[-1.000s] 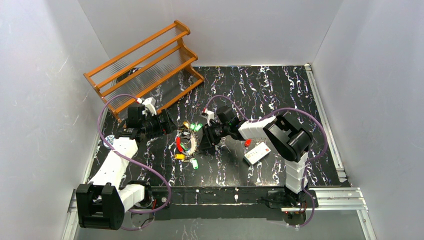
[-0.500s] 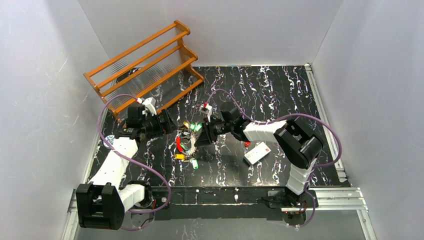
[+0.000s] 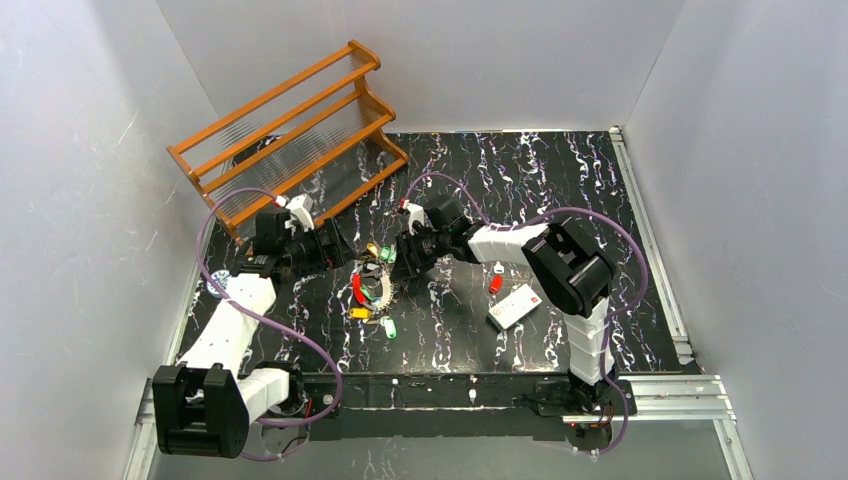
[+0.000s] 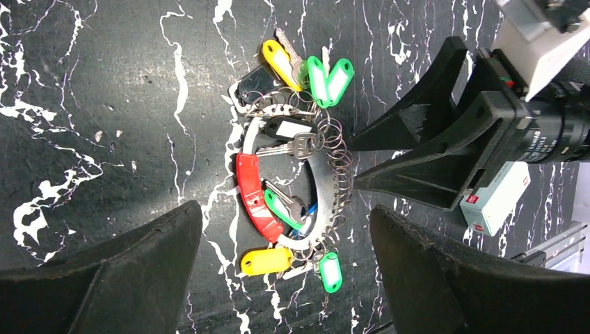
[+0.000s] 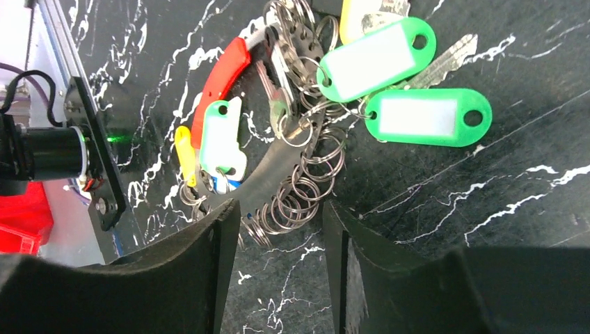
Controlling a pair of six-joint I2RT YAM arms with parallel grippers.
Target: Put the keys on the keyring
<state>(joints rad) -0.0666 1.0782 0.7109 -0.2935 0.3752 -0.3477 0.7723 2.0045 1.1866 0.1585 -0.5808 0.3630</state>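
**Top view.** On the black marbled table [image 3: 560,180], the thin silver keyring with a red segment [image 3: 380,290] lies between my left gripper [image 3: 335,255] and right gripper [image 3: 400,262]. Most of the small keys with coloured plastic heads [image 3: 390,255] cluster on or against it. One red-headed key [image 3: 494,284] lies well apart, near the white box [image 3: 515,305]. I judge this one not yet threaded, so the task is mostly done. An orange wooden rack [image 3: 290,130] stands at the far left.

**Left wrist view.** The left gripper [image 4: 282,212] hangs over the keyring [image 4: 323,209] with its jaws spread wide, holding nothing. The right gripper [image 4: 353,163] points at the ring's outer edge.

**Right wrist view.** The right gripper [image 5: 282,209] has its jaws parted astride the small split rings [image 5: 299,195]. I cannot tell whether they touch. Overlapping tags hide which keys [image 5: 379,59] are truly threaded.
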